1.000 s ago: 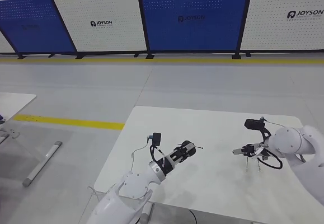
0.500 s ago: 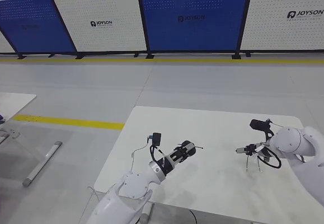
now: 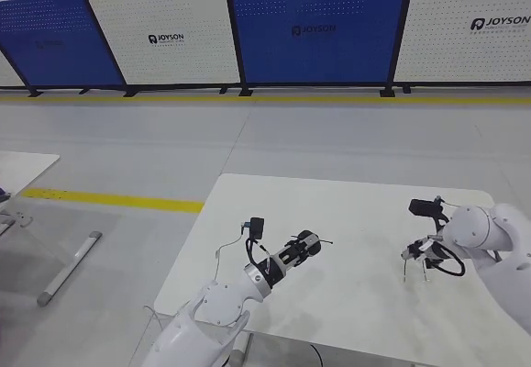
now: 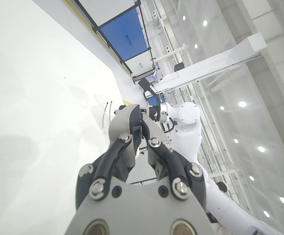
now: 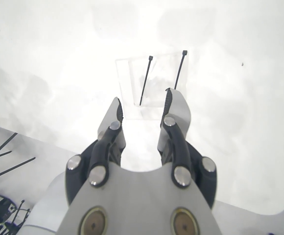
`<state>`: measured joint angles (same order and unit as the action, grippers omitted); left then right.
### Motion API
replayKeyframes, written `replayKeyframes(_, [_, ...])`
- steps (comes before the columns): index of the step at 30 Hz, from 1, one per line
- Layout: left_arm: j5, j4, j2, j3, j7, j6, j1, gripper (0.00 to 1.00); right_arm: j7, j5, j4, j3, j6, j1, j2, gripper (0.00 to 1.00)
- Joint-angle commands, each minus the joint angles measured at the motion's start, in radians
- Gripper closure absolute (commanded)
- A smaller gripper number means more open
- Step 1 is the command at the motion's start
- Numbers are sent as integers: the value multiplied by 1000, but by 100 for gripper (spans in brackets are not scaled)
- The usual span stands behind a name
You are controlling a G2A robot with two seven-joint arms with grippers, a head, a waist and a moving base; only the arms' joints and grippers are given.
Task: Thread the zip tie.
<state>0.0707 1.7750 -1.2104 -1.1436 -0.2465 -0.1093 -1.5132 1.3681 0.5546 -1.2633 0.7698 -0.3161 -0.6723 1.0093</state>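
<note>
Zip ties [image 5: 145,80], two thin black ones, lie side by side on a clear plastic sheet [image 5: 123,74] on the white table [image 3: 338,202]. Reading the tabletop from above, with 12 o'clock at the far edge, they sit toward the 3 o'clock side. Each runs roughly along the 12-to-6 line. They are close together but not touching, and their small square heads are at the end farther from the claw above them.

That claw is the right gripper [image 5: 143,97]. It hangs directly over the sheet with its two fingers partly open and nothing between them. From its own camera, one tie shows in the gap between the fingers. The tail of the other tie slips behind one fingertip. I can't tell how far above the sheet the tips are.

The left gripper [image 4: 138,116] is at about 9 o'clock from the ties, well apart from them and near the middle of the table. It is held off the surface and pointed toward 3 o'clock. Its ribbed pads are pressed together. From overhead a fine dark line pokes out past its tip, but it is too small for me to say what it is.
</note>
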Motion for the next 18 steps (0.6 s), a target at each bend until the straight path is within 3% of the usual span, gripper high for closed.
replayKeyframes(1, [0,0,0,0,0,0,0,100,14,9,13,-16,-3,8,7,60])
replayKeyframes(3, [0,0,0,0,0,0,0,100,20,11,32,-29,-13,21,16,59])
replayKeyframes(5, [0,0,0,0,0,0,0,100,22,9,48,-41,-11,29,24,64])
replayKeyframes(10, [0,0,0,0,0,0,0,100,22,6,94,-70,-11,54,46,62])
replayKeyframes(18, [0,0,0,0,0,0,0,100,18,1,174,-108,-10,89,80,71])
